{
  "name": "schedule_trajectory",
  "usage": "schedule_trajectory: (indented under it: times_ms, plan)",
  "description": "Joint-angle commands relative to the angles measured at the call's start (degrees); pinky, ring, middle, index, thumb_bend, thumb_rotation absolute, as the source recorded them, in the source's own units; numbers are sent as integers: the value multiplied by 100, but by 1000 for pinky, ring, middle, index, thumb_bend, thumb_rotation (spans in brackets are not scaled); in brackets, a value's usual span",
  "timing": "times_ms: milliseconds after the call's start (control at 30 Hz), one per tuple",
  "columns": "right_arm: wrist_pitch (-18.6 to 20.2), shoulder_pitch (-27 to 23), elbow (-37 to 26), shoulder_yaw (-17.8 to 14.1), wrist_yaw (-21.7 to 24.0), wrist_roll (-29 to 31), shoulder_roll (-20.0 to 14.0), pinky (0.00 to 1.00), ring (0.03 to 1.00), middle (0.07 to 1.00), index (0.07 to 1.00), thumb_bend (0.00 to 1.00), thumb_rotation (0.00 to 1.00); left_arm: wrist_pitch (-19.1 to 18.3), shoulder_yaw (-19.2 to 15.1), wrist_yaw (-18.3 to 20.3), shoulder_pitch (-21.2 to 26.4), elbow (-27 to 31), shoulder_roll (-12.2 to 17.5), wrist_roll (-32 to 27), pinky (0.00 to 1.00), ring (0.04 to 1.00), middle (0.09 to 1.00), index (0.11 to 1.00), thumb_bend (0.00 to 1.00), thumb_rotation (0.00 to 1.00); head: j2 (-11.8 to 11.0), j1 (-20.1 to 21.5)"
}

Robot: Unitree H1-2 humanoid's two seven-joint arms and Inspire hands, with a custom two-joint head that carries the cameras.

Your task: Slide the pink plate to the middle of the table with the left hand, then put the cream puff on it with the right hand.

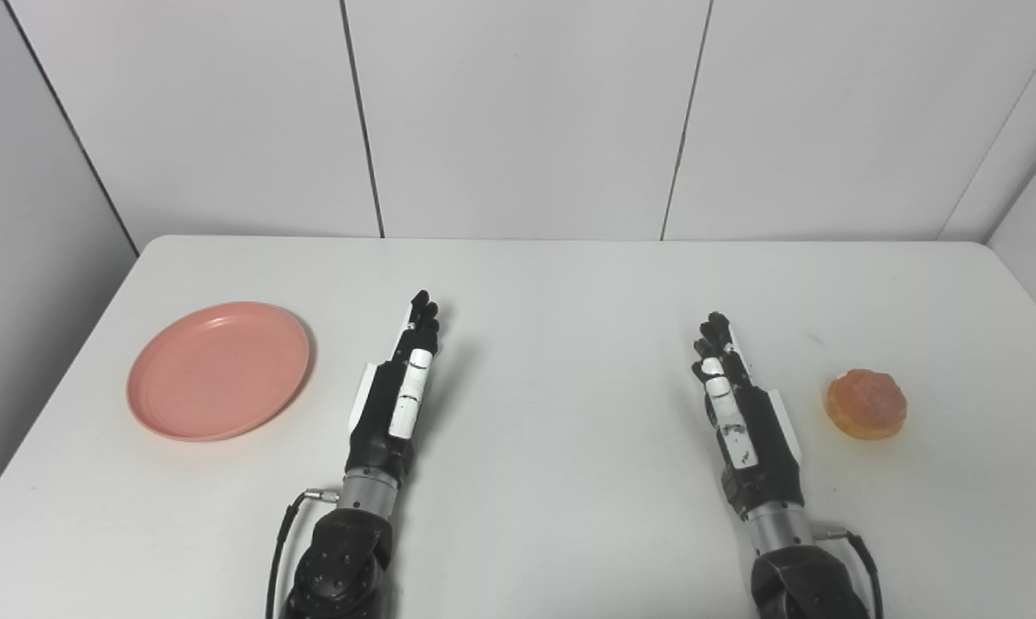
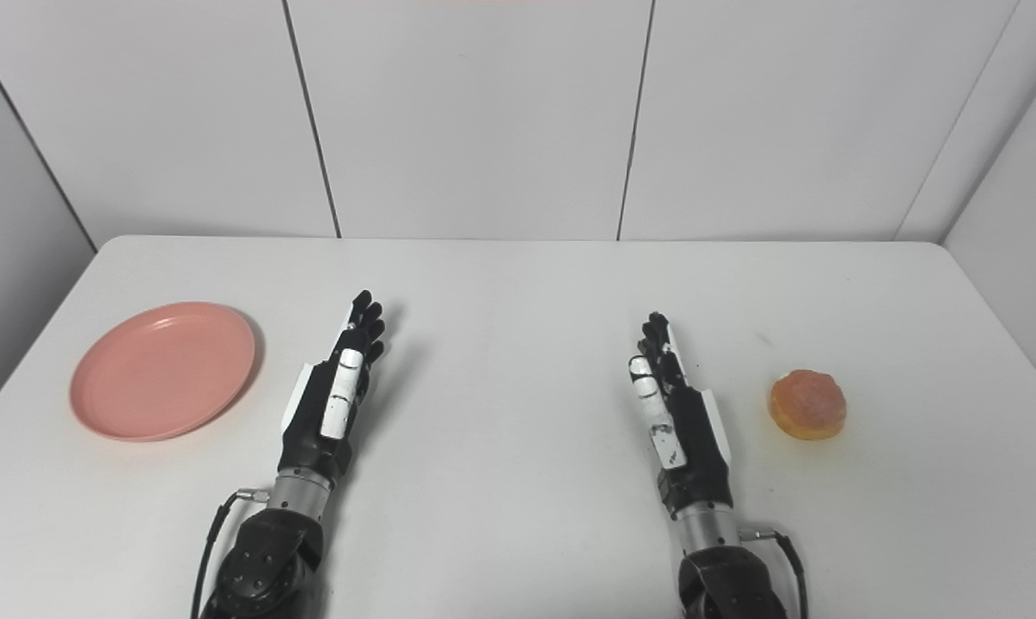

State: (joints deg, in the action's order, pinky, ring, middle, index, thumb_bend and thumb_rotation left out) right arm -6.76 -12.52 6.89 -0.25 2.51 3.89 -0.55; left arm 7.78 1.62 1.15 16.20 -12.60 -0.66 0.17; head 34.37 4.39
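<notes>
A round pink plate (image 1: 218, 369) lies empty on the left side of the white table (image 1: 560, 292). An orange-brown cream puff (image 1: 866, 403) sits on the right side of the table. My left hand (image 1: 400, 389) is open with fingers straight, edge-on over the table, just right of the plate and not touching it. My right hand (image 1: 737, 407) is open with fingers straight, a short way left of the cream puff and apart from it. Both hands hold nothing.
Grey wall panels (image 1: 518, 112) stand behind the table's far edge. A side wall (image 1: 27, 215) runs close along the table's left edge and another (image 1: 1033, 215) along the right. Bare tabletop (image 1: 560, 387) lies between the two hands.
</notes>
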Motion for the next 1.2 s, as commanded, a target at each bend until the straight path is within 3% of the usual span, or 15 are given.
schedule_trajectory:
  times_ms: [0, 100, 367, 433, 800, 1167]
  plan:
    - [72, 180, 93, -11, -23, 2, 42, 1000, 1000, 1000, 1000, 598, 882, -27, -9, 19, -209, -125, 47, 8, 1000, 1000, 1000, 1000, 625, 1000, -6, -3]
    - [-17, 177, 111, 3, -58, -71, 32, 1000, 1000, 1000, 1000, 554, 903, -23, -2, 58, -262, -81, 33, -48, 1000, 1000, 1000, 1000, 618, 1000, -6, -3]
    - [-9, 171, 120, -32, -46, 5, 26, 1000, 1000, 1000, 1000, 629, 901, -371, 36, 62, -304, 86, 14, -10, 1000, 1000, 1000, 1000, 632, 1000, 8, -11]
    - [15, 175, 91, -31, -63, -6, 35, 1000, 1000, 1000, 1000, 606, 905, -403, 41, 80, -302, 94, 17, -35, 1000, 1000, 1000, 1000, 641, 1000, 8, -11]
    - [-185, 156, 188, -46, -76, 4, 55, 1000, 1000, 1000, 1000, 559, 894, -321, 58, 67, -282, 20, 34, 13, 1000, 1000, 1000, 1000, 657, 1000, -18, -16]
    - [-91, 135, 195, -38, -99, -55, 36, 1000, 1000, 1000, 1000, 590, 898, -331, 58, 91, -275, 7, 52, 12, 1000, 1000, 1000, 1000, 664, 1000, -19, -9]
